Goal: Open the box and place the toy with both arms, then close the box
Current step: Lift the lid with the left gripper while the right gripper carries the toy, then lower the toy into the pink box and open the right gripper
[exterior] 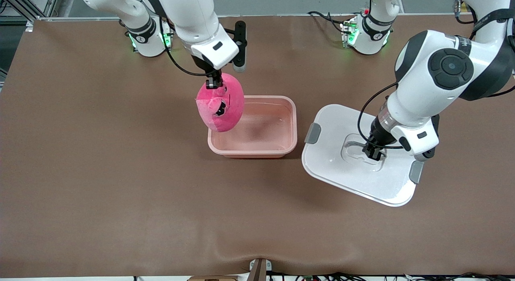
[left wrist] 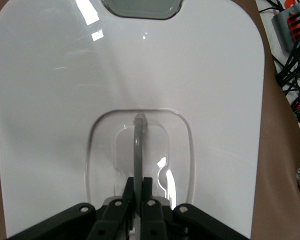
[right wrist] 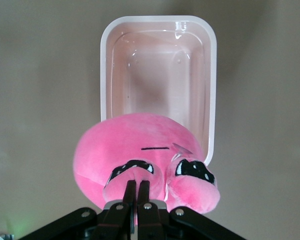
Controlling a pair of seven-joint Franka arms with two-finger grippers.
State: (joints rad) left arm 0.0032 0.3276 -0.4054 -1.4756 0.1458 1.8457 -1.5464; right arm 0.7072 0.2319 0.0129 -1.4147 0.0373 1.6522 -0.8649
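Nearest to your front camera you see the white rounded plastic lid (exterior: 354, 168) held in the air above the brown table (exterior: 120, 184), toward the left arm's end. The left gripper (exterior: 373, 153) is down in its recessed middle, fingers pressed together on the thin grey handle (left wrist: 138, 150). A little farther stands the open pale pink plastic tub (exterior: 257, 148) (nothing inside it). Over its edge at the right arm's end hangs the round hot pink plush toy (exterior: 221, 108), pinched by the right gripper (exterior: 213, 84).
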